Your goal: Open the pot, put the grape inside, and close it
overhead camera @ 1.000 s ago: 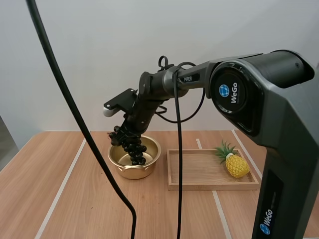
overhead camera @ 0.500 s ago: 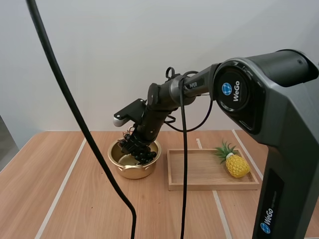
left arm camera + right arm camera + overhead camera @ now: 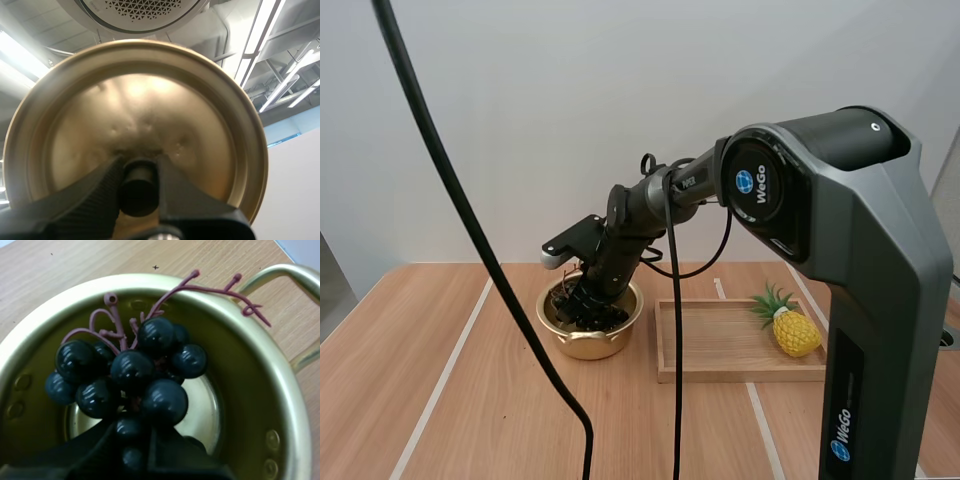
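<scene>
Lid [image 3: 145,110]: off; my left gripper [image 3: 138,172] pinches its knob [image 3: 137,192].
Grapes [image 3: 132,372]: inside pot [image 3: 582,346], clamped in my right gripper [image 3: 135,445].
Tray [image 3: 740,373]: pot's three o'clock.
Remaining: I release the grapes, then replace the lid.

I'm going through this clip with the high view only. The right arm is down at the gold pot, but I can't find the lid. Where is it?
Observer: The left gripper has it. It is shut on the knob of the lid.
Operator: Is the bunch of grapes inside the pot or above it?
Observer: Inside. The right wrist view shows the bunch of grapes within the rim of the pot, with the bare bottom beside it.
Operator: Is the right gripper holding them?
Observer: Yes, the right gripper is clamped on the bunch's lowest grapes.
</scene>
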### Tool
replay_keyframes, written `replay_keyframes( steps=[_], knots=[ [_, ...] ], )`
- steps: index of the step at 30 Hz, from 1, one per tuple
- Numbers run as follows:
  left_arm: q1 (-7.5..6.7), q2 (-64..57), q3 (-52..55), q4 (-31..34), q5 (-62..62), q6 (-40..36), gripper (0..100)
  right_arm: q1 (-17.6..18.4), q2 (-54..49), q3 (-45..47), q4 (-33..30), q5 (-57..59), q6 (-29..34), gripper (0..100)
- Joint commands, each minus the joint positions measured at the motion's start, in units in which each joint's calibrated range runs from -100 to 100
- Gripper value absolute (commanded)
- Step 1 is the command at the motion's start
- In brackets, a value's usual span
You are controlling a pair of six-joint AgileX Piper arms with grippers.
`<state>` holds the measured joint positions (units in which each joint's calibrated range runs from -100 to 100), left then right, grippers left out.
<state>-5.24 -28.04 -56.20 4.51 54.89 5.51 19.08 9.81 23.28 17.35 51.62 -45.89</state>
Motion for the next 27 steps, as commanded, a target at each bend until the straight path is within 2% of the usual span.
replay_keyframes(
  steps=[1, 12, 21, 27],
  knots=[
    [-0.13, -0.2, -0.2, 0.1, -1.9, -0.2, 0, 0.1, 0.5, 0.7, -0.5, 4.6, -0.7, 0],
    [-0.13, -0.2, -0.2, 0.1, -1.9, -0.2, 0, 0.1, 0.0, 0.6, -0.5, 6.5, -0.7, 0],
    [-0.13, -0.2, -0.2, 0.1, -1.9, -0.2, 0, 0.1, -9.8, 0.4, 0.9, 4.2, 0.4, 0],
    [-0.13, -0.2, -0.2, 0.5, -1.9, -0.2, 0, 0.1, -10.8, 1.1, 0.7, 12.1, 0.4, 0]
  ],
)
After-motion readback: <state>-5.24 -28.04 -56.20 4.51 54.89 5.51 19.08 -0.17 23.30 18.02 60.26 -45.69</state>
